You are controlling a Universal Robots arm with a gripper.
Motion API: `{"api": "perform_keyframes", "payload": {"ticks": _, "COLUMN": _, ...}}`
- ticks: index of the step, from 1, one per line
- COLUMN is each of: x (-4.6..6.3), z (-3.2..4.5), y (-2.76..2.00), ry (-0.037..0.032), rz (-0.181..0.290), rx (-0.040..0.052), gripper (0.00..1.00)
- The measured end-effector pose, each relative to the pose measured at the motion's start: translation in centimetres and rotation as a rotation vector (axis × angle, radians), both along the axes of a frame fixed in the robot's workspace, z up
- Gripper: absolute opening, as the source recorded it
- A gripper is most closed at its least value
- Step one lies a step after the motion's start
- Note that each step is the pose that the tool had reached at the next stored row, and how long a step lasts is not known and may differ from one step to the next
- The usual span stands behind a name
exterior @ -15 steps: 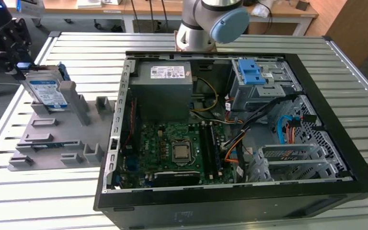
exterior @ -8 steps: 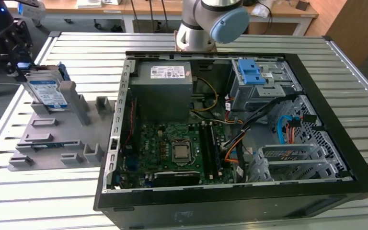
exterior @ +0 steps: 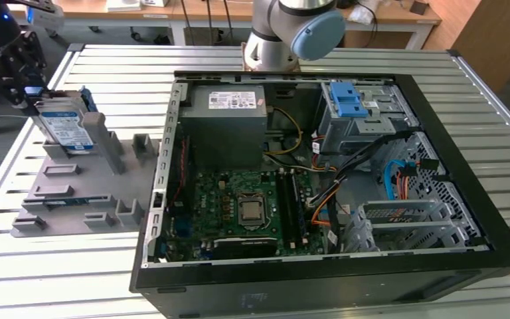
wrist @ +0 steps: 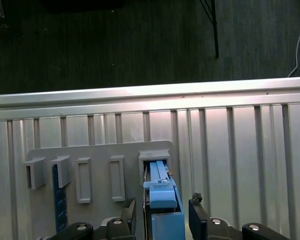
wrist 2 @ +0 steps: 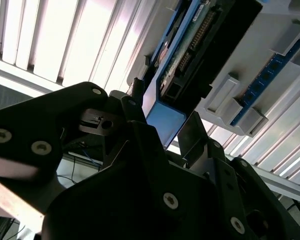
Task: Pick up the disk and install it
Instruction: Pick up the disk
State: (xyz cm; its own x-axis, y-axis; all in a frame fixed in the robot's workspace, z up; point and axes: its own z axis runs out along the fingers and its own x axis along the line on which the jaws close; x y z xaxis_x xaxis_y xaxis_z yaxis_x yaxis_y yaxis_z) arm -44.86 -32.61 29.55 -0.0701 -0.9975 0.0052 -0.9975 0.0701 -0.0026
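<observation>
You were at the pick-up step. On the slatted table [exterior: 60, 279] were one open computer case [exterior: 326, 276] and one grey holder [exterior: 69, 193] near the edge at the exterior view's left, with one disk [exterior: 64, 129] upright in it. Your one gripper [wrist: 162, 207] straddled the blue bracket [wrist: 160, 192], fingers [wrist: 197, 215] apart. By my judgement, gripping needed a square closure.

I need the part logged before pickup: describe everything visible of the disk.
The disk is a flat silver-grey drive with a white-and-blue label, framed by a blue plastic bracket. It stands on edge in a slot of the grey holder at the exterior view's left, outside the computer case. The gripper, open, straddles its bracket end.
</observation>
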Motion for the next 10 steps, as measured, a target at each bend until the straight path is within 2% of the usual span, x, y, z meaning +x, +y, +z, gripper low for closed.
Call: {"api": "perform_keyframes", "payload": {"ticks": 10, "x": 0.0, "z": -0.43, "y": 0.0, "ry": -0.0003, "rz": 0.0, "rx": 0.0, "gripper": 0.54}}
